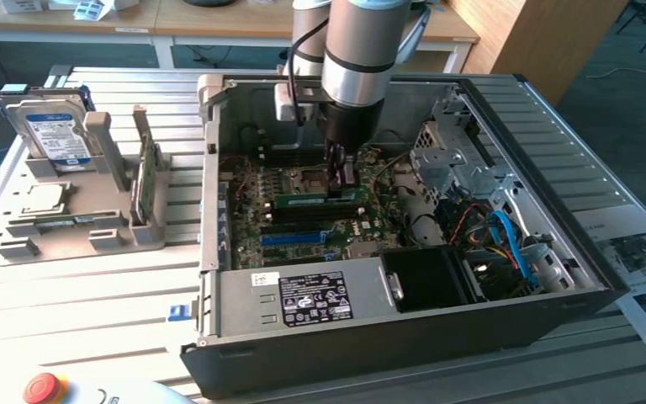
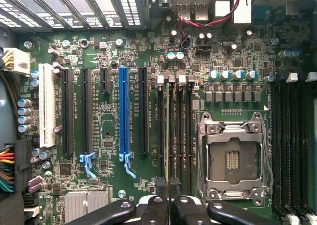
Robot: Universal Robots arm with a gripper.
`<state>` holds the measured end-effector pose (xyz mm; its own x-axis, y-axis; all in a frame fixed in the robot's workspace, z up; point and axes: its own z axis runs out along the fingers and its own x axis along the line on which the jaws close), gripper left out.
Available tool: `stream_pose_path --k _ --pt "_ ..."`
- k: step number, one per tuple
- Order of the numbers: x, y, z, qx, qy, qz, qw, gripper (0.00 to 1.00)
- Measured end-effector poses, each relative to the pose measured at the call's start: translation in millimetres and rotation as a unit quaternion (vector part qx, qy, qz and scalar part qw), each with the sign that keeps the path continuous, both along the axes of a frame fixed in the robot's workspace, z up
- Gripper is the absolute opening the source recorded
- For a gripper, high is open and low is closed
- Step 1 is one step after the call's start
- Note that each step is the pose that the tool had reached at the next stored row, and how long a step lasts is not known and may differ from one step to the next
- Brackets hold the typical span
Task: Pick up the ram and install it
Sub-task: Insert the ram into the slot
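The ram [image 1: 300,200] is inside the open computer case [image 1: 300,358]. It stands on edge over the bank of black memory slots that lies between the CPU socket [image 2: 233,158] and the long blue expansion slot [image 2: 123,111]. Its long axis runs along those slots, from the exterior view's left to the exterior view's right. In the wrist view the ram [image 2: 167,136] shows edge-on as a thin strip in line with one slot channel. The gripper [image 1: 340,177] stands vertically over the right-hand part of the stick, so most of the green board extends from it toward the exterior view's left. In the wrist view the gripper [image 2: 167,188] straddles the strip, with a dark fingertip [image 2: 160,188] close against each face, so the jaws are judged clamped on the ram across its thickness. The stick is parallel to the slot and directly over it. Whether it is fully seated or the end latches are engaged cannot be determined. Well apart on the exterior view's left, outside the case, a grey rack [image 1: 76,240] carries a hard drive [image 1: 48,126].
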<state>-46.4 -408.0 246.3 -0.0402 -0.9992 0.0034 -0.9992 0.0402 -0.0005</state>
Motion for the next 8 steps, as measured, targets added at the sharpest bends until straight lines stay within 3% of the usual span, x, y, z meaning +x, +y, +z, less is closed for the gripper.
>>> stream_pose_path --k 8 --pt "-0.4 -0.4 -5.0 0.0000 0.0000 0.000 1.0000 0.12"
